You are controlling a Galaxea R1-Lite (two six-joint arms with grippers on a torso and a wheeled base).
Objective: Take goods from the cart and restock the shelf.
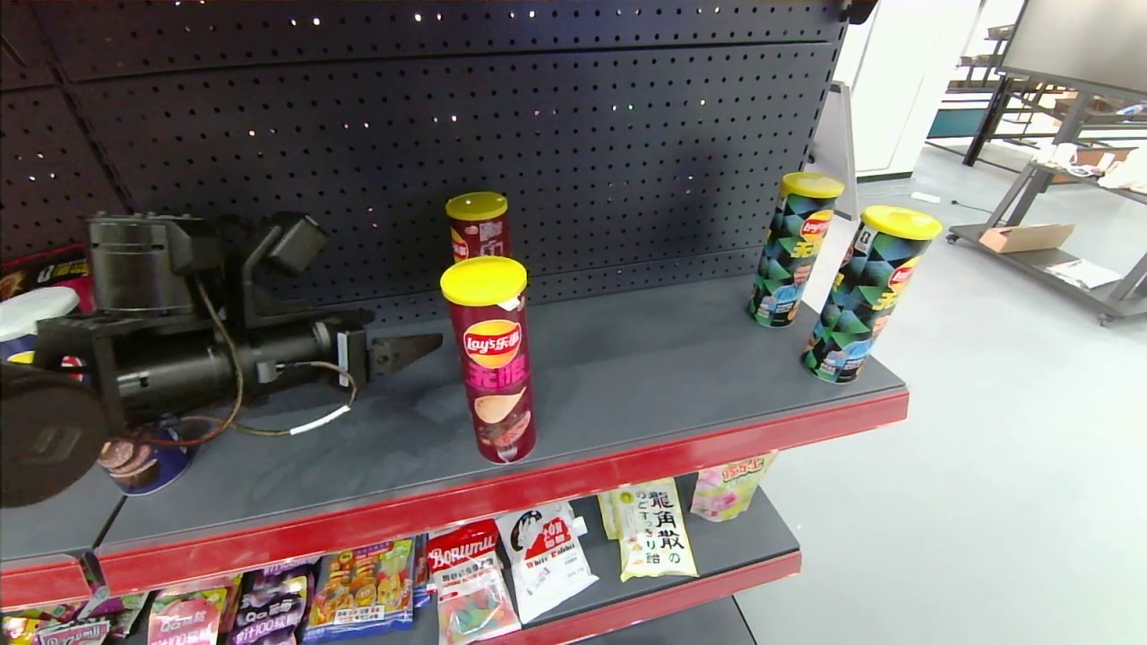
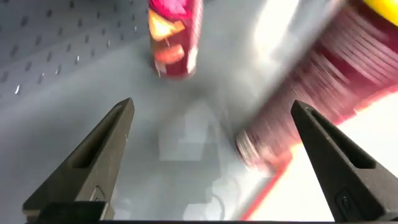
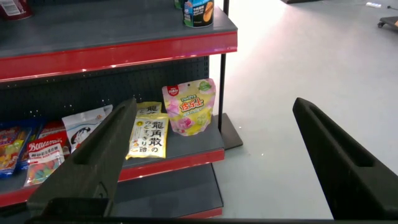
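Two dark red chip cans with yellow lids stand upright on the grey shelf board (image 1: 645, 376): one near the red front edge (image 1: 491, 363), one at the pegboard (image 1: 478, 224). My left gripper (image 1: 421, 345) hovers just left of the front can. Its fingers are open with nothing between them (image 2: 212, 106). The left wrist view shows the back can (image 2: 174, 37) ahead and the front can (image 2: 298, 118) blurred beside one finger. My right gripper (image 3: 214, 102) is open and empty, facing the lower shelf (image 3: 180, 158) from the aisle.
Two blue-green patterned cans (image 1: 793, 249) (image 1: 867, 294) stand at the shelf's right end. Bare board lies between them and the red cans. Snack bags (image 1: 547, 560) (image 3: 189, 106) fill the lower shelf. More goods (image 1: 36, 309) sit at the far left. Open floor lies to the right.
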